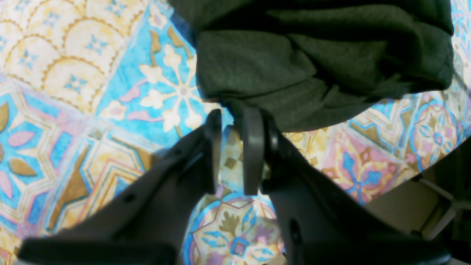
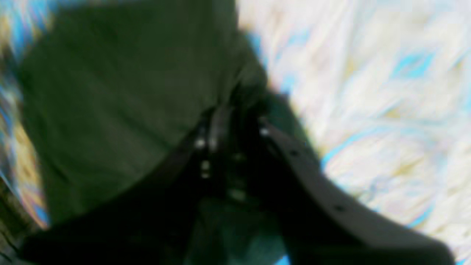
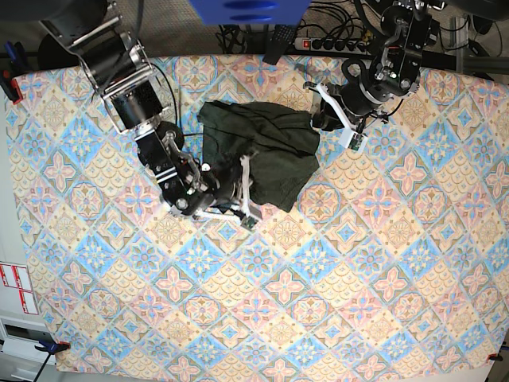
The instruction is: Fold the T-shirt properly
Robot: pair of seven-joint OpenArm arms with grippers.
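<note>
The dark olive-green T-shirt [image 3: 262, 147] lies crumpled in a heap on the patterned tablecloth, a little behind the table's middle. In the left wrist view the T-shirt [image 1: 312, 55] fills the top, its lower edge reaching my left gripper [image 1: 232, 114]. The jaws stand narrowly apart and tablecloth shows between them. In the base view the left gripper [image 3: 321, 121] is at the shirt's right corner. My right gripper [image 3: 241, 185] is at the shirt's front left edge. The blurred right wrist view shows the right gripper [image 2: 235, 110] closed on bunched T-shirt fabric [image 2: 117, 103].
The colourful tiled tablecloth [image 3: 358, 263] covers the whole table. A power strip and cables [image 3: 334, 44] lie beyond the far edge. A red clamp [image 3: 8, 83] sits at the left edge. The table's edge and frame show in the left wrist view [image 1: 423, 206].
</note>
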